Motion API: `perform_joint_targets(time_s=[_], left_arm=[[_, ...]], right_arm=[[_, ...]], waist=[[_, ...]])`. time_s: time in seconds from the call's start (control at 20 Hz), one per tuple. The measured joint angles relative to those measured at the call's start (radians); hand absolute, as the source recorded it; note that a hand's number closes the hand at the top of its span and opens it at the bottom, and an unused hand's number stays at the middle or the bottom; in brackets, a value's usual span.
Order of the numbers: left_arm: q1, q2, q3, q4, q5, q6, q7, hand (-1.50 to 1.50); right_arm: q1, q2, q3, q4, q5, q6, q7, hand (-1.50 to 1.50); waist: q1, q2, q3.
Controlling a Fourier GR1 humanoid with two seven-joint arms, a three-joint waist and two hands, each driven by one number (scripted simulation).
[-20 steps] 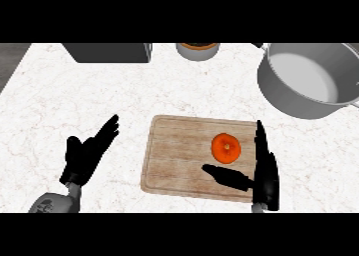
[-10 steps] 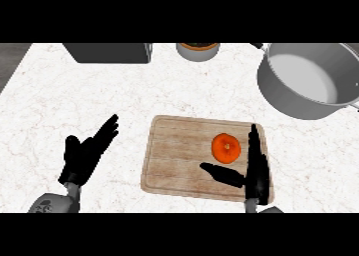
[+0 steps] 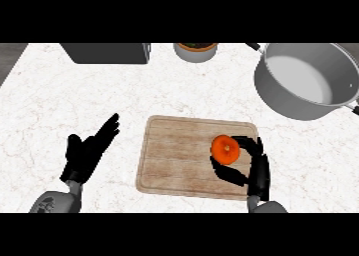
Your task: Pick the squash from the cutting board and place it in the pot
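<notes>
An orange round squash [image 3: 225, 149] lies on the right half of the wooden cutting board [image 3: 174, 152]. My right hand [image 3: 253, 167] comes in from below at the board's right edge. Its fingers curl round the squash's right side and its thumb sits just under the squash. The grey pot [image 3: 285, 102] stands at the upper right, beyond the board, with a pale inside and a dark handle toward the right edge. Left of the board, my left hand [image 3: 84, 155] rests open with its fingers pointing up and to the right.
A dark grey box [image 3: 108, 52] stands at the counter's back edge, left of centre. Beside it is a small grey cup [image 3: 195, 51] with something orange-brown inside. White marbled counter surrounds the board.
My right hand's fingers, straight beside the squash before, have bent in round it, and the thumb has come up beneath it. The squash, pot and left hand have stayed put.
</notes>
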Motion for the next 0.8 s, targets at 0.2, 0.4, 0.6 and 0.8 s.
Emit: perform_joint_targets(time_s=[0.2,0.4,0.6,0.8], left_arm=[[0.011,0.007,0.010,-0.002,0.004,-0.016,-0.008,0.00],[0.020,-0.006,0.006,-0.027,0.000,0.000,0.009,0.00],[0.019,-0.003,0.017,-0.030,0.006,0.003,0.014,0.00],[0.028,0.004,0.017,-0.032,0.009,-0.010,0.008,0.00]], right_arm=[[-0.004,0.002,0.017,0.016,-0.069,-0.022,-0.095,1.50],[0.041,-0.162,-0.074,0.009,-0.165,0.211,-0.170,1.50],[0.068,-0.397,-0.202,0.056,-0.263,0.468,-0.220,1.50],[0.071,-0.589,-0.324,0.183,-0.318,0.678,-0.332,1.50]], waist=[[0.002,0.000,0.000],[-0.002,0.004,0.014],[-0.017,0.013,0.024],[-0.004,0.019,0.028]])
